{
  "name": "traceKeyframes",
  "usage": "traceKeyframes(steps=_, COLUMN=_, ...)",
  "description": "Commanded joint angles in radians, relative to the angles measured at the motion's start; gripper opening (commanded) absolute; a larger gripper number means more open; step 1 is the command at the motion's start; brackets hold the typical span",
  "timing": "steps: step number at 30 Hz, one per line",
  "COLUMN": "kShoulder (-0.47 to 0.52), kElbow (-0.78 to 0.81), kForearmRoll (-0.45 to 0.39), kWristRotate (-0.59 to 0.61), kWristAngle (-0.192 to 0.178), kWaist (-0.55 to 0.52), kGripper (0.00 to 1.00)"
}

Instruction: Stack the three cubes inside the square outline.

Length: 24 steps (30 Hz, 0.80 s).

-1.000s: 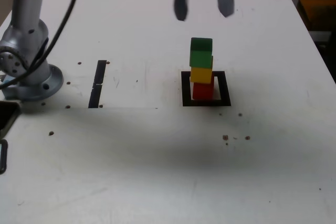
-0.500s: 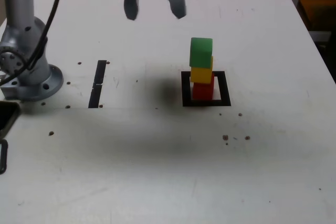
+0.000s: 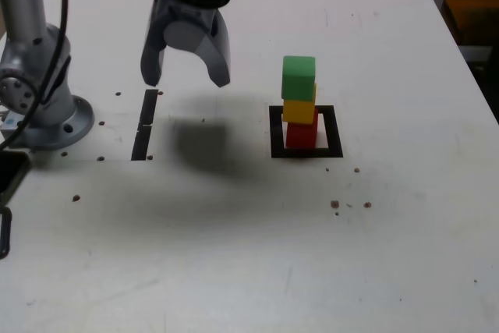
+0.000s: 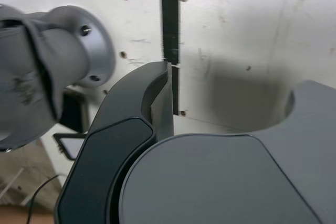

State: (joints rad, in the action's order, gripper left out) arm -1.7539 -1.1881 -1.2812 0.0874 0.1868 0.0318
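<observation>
- Your gripper (image 3: 185,79) hangs with its jaws spread and nothing between them, above the white bench (image 3: 234,255) near the straight black strip (image 3: 145,124), well apart from the stack on the exterior view's left.
- The three cubes stand as one tower inside the square outline (image 3: 306,132): red cube (image 3: 301,135) at the bottom, yellow cube (image 3: 299,111) on it, green cube (image 3: 299,77) on top. By the look of it the task is done.
- The green cube sits slightly off the yellow one's edges, so the tower looks none too steady; a knock to the bench or a sweep of the arm back over the outline could topple it.
- You risk little if the arm keeps to the side of the arm's base (image 3: 47,115), clear of the tower.
- The bench top is scuffed white with small dark holes; a cable (image 3: 58,52) runs down by the base.
- Beyond the bench's far right corner in the exterior view, you see a white frame and something orange, too blurred to name.
</observation>
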Motion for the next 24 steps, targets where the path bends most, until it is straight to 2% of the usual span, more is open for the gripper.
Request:
traceKeyframes(steps=1, kShoulder=0.003, kElbow=0.028, kForearmRoll=0.047, kWristRotate=0.003, kWristAngle=-0.001, kWaist=-0.012, kGripper=0.99)
traceKeyframes(steps=6, kShoulder=-0.008, kElbow=0.099, kForearmRoll=0.149, kWristRotate=0.021, kWristAngle=-0.008, kWaist=-0.023, kGripper=0.99)
traceKeyframes(steps=12, kShoulder=-0.016, kElbow=0.166, kForearmRoll=0.206, kWristRotate=0.021, kWristAngle=-0.011, kWaist=-0.023, kGripper=0.96)
traceKeyframes(steps=21, kShoulder=-0.021, kElbow=0.254, kForearmRoll=0.275, kWristRotate=0.003, kWristAngle=0.037, kWaist=-0.023, kGripper=0.92)
traceKeyframes(steps=24, kShoulder=-0.023, kElbow=0.261, kForearmRoll=0.293, kWristRotate=-0.004, kWristAngle=0.042, kWaist=-0.023, kGripper=0.91)
